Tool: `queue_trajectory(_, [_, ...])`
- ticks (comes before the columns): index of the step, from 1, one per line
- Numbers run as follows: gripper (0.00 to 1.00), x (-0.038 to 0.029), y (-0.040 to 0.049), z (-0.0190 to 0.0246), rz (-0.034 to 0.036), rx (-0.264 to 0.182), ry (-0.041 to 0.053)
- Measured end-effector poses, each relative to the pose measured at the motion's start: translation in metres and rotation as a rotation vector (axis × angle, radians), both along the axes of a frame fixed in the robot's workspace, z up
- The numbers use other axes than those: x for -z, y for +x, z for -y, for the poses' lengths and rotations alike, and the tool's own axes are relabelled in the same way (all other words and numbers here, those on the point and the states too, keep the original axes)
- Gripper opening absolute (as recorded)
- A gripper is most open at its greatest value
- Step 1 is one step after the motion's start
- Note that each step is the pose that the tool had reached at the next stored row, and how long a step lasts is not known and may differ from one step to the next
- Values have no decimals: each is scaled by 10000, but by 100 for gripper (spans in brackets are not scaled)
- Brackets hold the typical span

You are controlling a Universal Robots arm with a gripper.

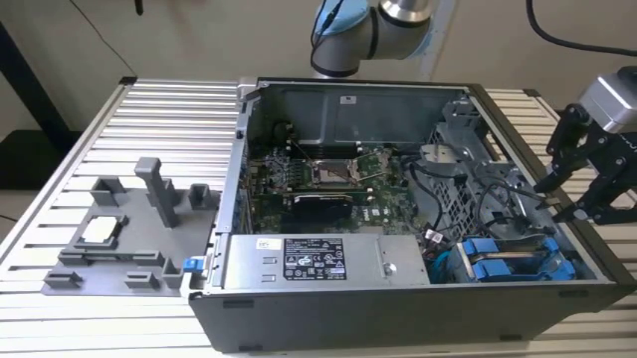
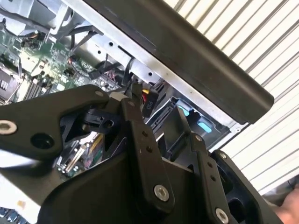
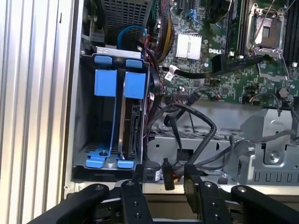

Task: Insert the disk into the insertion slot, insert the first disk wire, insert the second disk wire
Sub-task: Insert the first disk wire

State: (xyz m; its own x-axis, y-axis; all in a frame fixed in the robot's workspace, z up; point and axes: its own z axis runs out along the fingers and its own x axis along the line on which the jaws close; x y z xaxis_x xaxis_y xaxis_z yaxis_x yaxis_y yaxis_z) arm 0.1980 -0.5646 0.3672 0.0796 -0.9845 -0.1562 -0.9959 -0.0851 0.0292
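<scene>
The released gripper [image 1: 563,200] hovers near a black wire plug [image 3: 166,175], beside the disk [image 3: 133,126] seated in its slot [image 3: 87,107]

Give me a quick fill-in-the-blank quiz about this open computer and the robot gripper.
The computer case stands on a slatted metal ____. The two drive carriers inside it are coloured ____. The gripper hangs over the case edge at the exterior view's ____.
Missing words: table; blue; right.
</scene>
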Motion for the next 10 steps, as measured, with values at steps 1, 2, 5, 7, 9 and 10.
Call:
queue_trajectory(1, [47, -1, 3, -1, -51, -40, -1])
queue_trajectory(2, [47, 0, 5, -1, -61, -61, 1])
queue_trajectory(5, [47, 0, 19, 0, -61, -101, 19])
queue_trajectory(7, [47, 0, 28, 0, -61, -235, 81])
queue_trajectory(9, [47, -1, 36, -1, -61, -300, 89])
queue_trajectory(10, [47, -1, 36, -1, -61, -304, 90])
